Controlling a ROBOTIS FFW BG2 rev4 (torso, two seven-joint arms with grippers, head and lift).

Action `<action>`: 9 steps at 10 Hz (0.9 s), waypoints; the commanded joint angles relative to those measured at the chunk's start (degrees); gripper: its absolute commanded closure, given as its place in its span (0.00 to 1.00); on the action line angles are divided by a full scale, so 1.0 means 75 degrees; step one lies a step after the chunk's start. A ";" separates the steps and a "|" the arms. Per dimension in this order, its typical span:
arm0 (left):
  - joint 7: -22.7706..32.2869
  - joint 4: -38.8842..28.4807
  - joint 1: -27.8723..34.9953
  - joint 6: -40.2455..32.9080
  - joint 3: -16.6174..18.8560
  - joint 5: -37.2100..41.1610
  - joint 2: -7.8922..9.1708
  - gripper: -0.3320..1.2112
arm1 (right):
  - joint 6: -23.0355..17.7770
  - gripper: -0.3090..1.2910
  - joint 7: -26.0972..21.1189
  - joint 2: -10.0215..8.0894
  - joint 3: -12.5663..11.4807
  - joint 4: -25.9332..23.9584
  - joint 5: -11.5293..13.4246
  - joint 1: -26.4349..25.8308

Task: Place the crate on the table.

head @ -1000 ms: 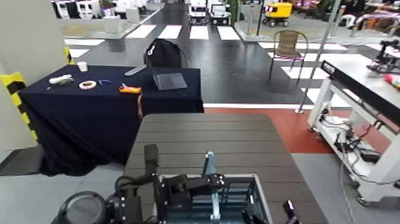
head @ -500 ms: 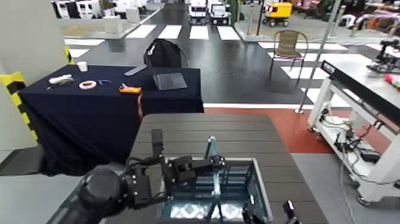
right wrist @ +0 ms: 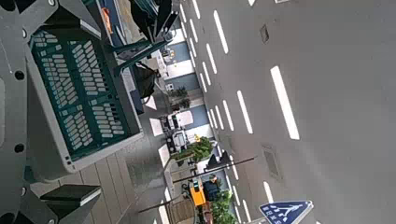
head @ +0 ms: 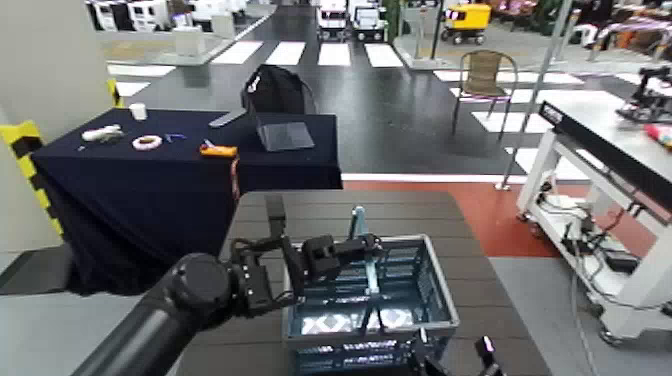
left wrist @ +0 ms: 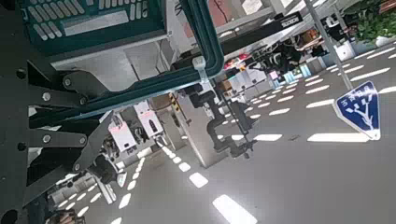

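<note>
The crate (head: 372,300) is a blue-grey lattice basket with a pale rim and a thin arched teal handle (head: 360,232). My left gripper (head: 352,248) is shut on the top of that handle and holds the crate over the near half of the dark brown slatted table (head: 340,210). I cannot tell if its base touches the slats. The left wrist view shows the teal handle (left wrist: 204,45) clamped between the gripper's fingers. My right gripper (head: 484,354) is low at the crate's near right corner, open and empty. The right wrist view shows the crate's lattice side (right wrist: 79,79).
A table draped in navy cloth (head: 150,185) stands beyond on the left, with a laptop (head: 285,135), tape rolls and a backpack (head: 275,90). A white-framed workbench (head: 600,150) stands on the right. A chair (head: 485,75) is farther back.
My left arm has reached forward and carried the crate away from me, farther over the table and higher in view. The right gripper has stayed at the bottom edge.
</note>
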 commanded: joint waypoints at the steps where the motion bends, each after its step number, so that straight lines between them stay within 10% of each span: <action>1: -0.0227 0.0904 -0.0440 -0.0356 -0.0395 -0.0007 -0.0184 0.99 | -0.0037 0.28 0.0006 -0.0011 0.0053 0.0030 -0.0024 -0.0041; 9: -0.0544 0.1982 -0.0955 -0.0919 -0.1051 -0.0007 -0.0371 0.90 | -0.0072 0.28 0.0006 -0.0035 0.0182 0.0076 -0.0082 -0.0123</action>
